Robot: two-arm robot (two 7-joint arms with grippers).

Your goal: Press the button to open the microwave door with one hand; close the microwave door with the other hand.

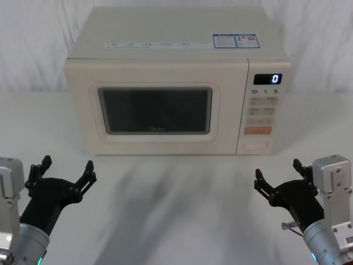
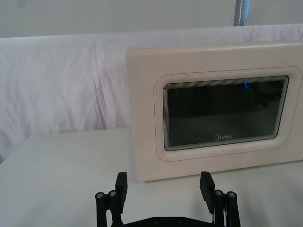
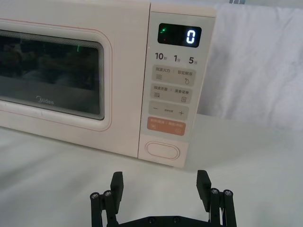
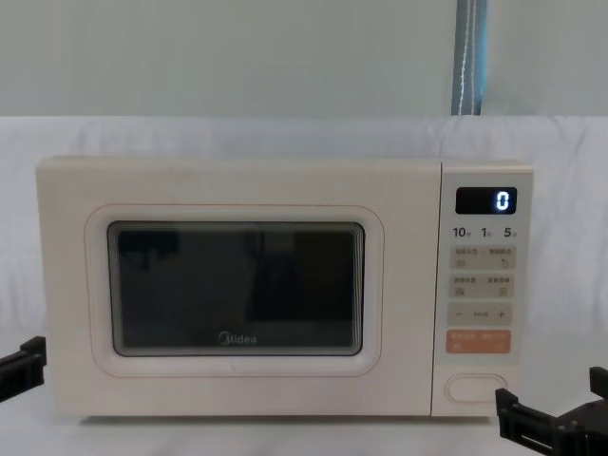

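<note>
- Cream plastic covered the whole microwave, which stood toward the far edge of the white surface, facing the robot.
- Its microwave door was shut flush with the casing; the dark window carried a small "Midea" logo along its lower edge.
- At the right end of the front sat the control panel, its display showing "0".
- At the bottom of that panel lay the button, a wide pill-shaped key, just beneath the orange key.
- Near the surface's near left corner, the left tool hovered with its fingers spread wide, holding nothing, well apart from the door.
- Toward the near right corner, the right tool was likewise spread wide and empty, in front of the control panel and clear of the button.
- From the right wrist view, the button sat ahead of the open fingertips, with bare surface between them.
</note>
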